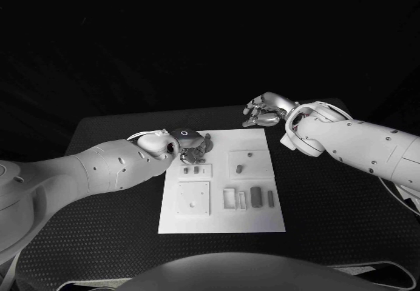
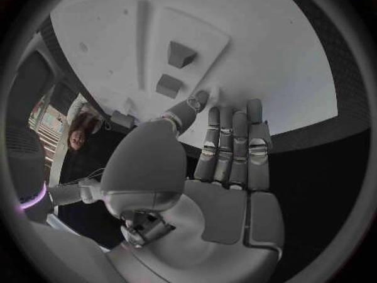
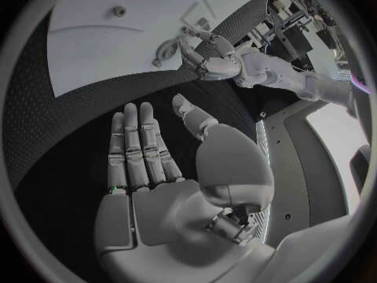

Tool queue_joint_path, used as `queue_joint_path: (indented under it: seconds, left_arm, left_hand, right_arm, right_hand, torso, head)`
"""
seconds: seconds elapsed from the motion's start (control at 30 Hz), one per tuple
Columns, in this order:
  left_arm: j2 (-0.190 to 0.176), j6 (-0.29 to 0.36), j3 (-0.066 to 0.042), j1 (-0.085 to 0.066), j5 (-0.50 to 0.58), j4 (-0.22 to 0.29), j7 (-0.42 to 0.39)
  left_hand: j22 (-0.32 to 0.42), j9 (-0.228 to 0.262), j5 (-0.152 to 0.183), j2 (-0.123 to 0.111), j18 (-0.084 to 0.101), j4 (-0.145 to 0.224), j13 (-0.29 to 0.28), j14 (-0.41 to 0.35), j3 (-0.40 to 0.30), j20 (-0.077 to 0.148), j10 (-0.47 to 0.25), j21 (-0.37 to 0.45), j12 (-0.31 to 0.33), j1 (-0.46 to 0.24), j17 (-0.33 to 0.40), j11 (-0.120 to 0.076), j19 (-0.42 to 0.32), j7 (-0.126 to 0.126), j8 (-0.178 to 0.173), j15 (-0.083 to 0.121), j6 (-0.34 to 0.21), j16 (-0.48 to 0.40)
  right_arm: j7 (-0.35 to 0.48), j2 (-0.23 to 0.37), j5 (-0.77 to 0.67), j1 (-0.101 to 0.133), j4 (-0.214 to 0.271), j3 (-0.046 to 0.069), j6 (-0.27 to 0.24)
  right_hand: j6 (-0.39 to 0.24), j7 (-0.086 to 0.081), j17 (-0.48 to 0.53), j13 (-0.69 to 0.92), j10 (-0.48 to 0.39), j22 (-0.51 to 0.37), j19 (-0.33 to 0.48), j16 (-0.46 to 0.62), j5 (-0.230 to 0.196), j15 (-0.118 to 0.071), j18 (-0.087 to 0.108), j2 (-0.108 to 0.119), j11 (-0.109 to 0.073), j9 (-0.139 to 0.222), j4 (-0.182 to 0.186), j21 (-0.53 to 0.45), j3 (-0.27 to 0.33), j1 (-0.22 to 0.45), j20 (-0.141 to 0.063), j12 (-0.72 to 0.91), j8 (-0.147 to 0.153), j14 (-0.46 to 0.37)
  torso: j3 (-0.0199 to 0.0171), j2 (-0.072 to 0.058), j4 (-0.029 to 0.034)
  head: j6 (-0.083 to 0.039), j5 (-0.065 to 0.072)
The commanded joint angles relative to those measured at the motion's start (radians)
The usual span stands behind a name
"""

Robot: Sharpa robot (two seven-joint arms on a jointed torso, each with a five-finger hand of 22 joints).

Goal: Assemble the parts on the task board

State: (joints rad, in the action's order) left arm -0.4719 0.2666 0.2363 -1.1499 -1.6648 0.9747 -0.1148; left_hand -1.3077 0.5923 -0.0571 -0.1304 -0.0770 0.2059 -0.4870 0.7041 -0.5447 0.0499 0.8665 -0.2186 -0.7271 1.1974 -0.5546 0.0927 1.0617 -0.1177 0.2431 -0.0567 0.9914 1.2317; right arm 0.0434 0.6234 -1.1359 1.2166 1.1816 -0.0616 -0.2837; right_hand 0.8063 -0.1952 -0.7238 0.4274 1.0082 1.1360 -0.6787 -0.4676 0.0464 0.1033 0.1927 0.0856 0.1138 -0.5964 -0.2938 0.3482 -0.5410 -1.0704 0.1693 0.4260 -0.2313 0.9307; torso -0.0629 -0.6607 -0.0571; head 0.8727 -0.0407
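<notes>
The white task board (image 1: 219, 215) lies in the middle of the black table. Grey parts lie on it: a dark oblong part (image 1: 255, 196), a thin one (image 1: 270, 198) and two small pieces (image 1: 192, 171). My left hand (image 1: 194, 147) rests on the board's far left corner, fingers stretched out and apart, holding nothing. In the left wrist view that hand (image 2: 228, 163) shows a bare palm above two grey parts (image 2: 181, 53). My right hand (image 1: 265, 111) hangs past the board's far right corner, over the table. Its palm (image 3: 157, 176) is flat and bare.
A square raised plate (image 1: 193, 199) and a second plate with two pegs (image 1: 249, 163) sit on the board. Black table mat (image 1: 341, 206) surrounds the board on all sides. The right wrist view shows the left hand (image 3: 208, 60) at the board's edge (image 3: 118, 75).
</notes>
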Motion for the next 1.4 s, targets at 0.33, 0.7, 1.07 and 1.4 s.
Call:
queue_joint_path:
  seconds: [0.33,0.7,1.07,1.4]
  left_arm:
    - [0.005,0.0,0.0,0.0,0.0,0.004,-0.014]
    - [0.006,0.028,0.0,0.0,0.011,0.003,-0.012]
    - [-0.016,0.047,0.0,0.0,0.03,0.011,-0.016]
    - [-0.032,0.047,-0.001,0.0,0.03,0.03,-0.031]
  left_hand:
    - [-0.024,-0.003,0.005,0.038,-0.004,-0.004,0.006,-0.005,-0.093,0.0,-0.014,-0.006,-0.012,0.047,0.004,0.002,-0.001,-0.002,0.003,0.006,0.009,0.007]
    - [-0.024,-0.004,0.006,0.043,-0.005,-0.01,0.005,-0.002,-0.12,0.001,-0.013,-0.013,-0.022,0.04,0.004,0.002,0.002,-0.006,0.0,0.007,0.0,0.012]
    - [-0.023,-0.017,0.003,-0.032,-0.006,0.02,0.007,-0.005,-0.097,0.0,-0.033,-0.015,-0.027,0.023,0.009,0.014,-0.004,-0.012,-0.03,0.006,-0.063,0.01]
    - [-0.02,-0.023,-0.031,-0.084,-0.007,0.07,0.013,-0.013,-0.017,-0.004,-0.059,-0.008,-0.028,-0.004,0.013,0.016,-0.011,-0.002,-0.033,0.002,-0.089,0.007]
  right_arm:
    - [0.009,-0.001,0.002,0.0,-0.001,0.001,0.006]
    - [0.009,-0.002,0.003,0.0,-0.002,0.001,0.005]
    - [0.009,0.0,0.003,0.0,-0.002,0.001,0.005]
    - [0.009,0.001,0.003,0.0,-0.002,0.001,0.005]
  right_hand:
    - [0.009,0.0,-0.002,-0.002,-0.013,0.002,0.002,0.005,0.001,0.001,0.0,-0.007,-0.002,0.002,0.003,-0.005,0.006,0.002,0.009,0.007,-0.003,0.009]
    - [0.009,0.0,-0.003,-0.003,-0.013,0.002,0.001,0.005,0.001,0.001,0.0,-0.008,-0.002,0.002,0.003,-0.005,0.006,0.003,0.009,0.007,-0.003,0.01]
    - [0.009,0.0,-0.003,-0.004,-0.013,0.002,0.001,0.006,0.001,0.001,0.0,-0.008,-0.002,0.002,0.003,-0.005,0.006,0.004,0.009,0.008,-0.003,0.01]
    - [0.009,0.0,-0.004,-0.004,-0.013,0.002,0.001,0.006,0.001,0.001,0.0,-0.008,-0.002,0.002,0.003,-0.006,0.006,0.004,0.009,0.008,-0.003,0.01]
  torso:
    - [0.0005,0.0,-0.0001]
    - [0.0001,0.0,-0.0002]
    - [0.0001,0.0,0.0009]
    - [0.0011,0.0,0.0004]
  head:
    - [0.0,0.003]
    - [0.0,0.005]
    - [0.0,0.009]
    - [0.0,0.011]
